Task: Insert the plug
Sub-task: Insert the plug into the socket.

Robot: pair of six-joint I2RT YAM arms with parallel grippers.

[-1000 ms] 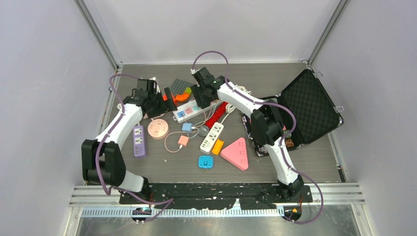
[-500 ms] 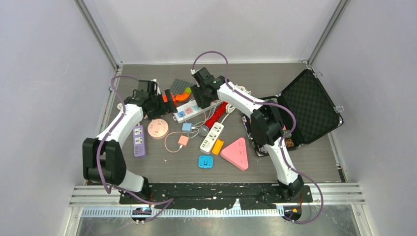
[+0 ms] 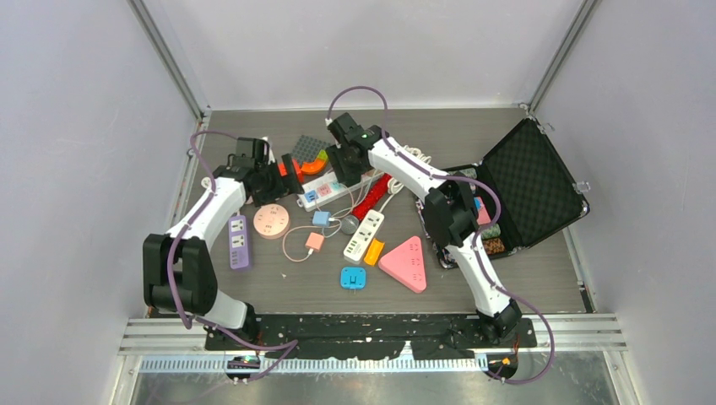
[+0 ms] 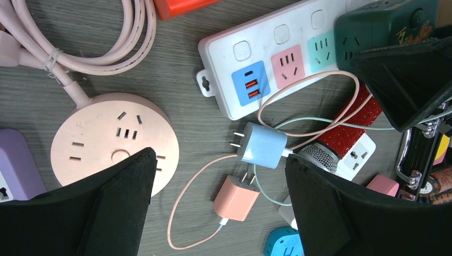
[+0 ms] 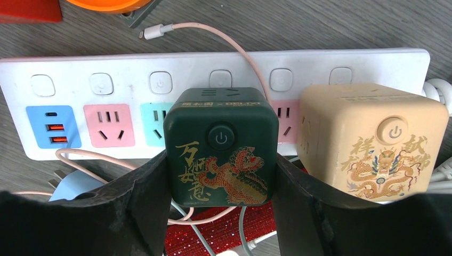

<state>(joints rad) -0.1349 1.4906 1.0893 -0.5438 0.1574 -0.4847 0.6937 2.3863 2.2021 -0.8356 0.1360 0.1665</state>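
Claw (image 5: 221,162) gripping green cube plug (image 5: 221,133), perhaps seated on white strip (image 5: 122,66)

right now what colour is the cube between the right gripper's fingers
Dark green cube with a red-gold dragon; clearest in right wrist view.

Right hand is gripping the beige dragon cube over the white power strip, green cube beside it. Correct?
Wrong cube. The right wrist view shows the right hand closed on the dark green cube over the white power strip; the beige cube sits beside it.
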